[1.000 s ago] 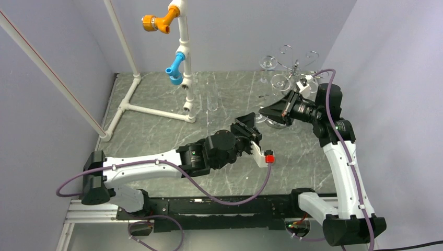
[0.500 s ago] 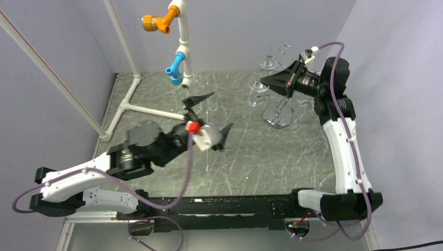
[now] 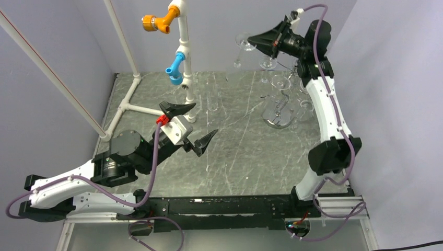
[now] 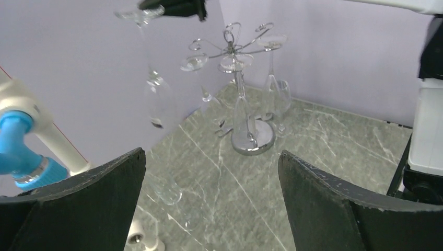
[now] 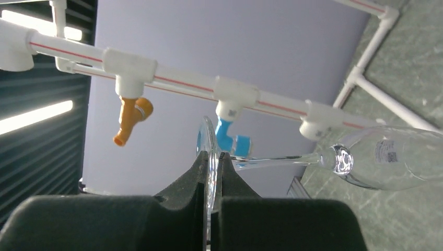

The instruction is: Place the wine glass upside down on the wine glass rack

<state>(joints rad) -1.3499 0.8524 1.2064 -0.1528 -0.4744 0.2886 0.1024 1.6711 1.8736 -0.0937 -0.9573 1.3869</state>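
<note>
Chrome wine glass rack (image 4: 253, 142) is standing at the tabletop's (image 3: 235, 157) far right. Up high, just left of its curled arms, the right pincer (image 3: 253, 40) is clenching the wine glass (image 4: 158, 99) by its foot, bowl hanging down. Nearer me, the left pincer (image 3: 205, 119) is gaping wide, grasping nothing.

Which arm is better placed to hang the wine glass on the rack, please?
Right: the right claw grips the wine glass by the foot, bowl down, high beside the rack. The left claw is open, empty, farther away.
</note>
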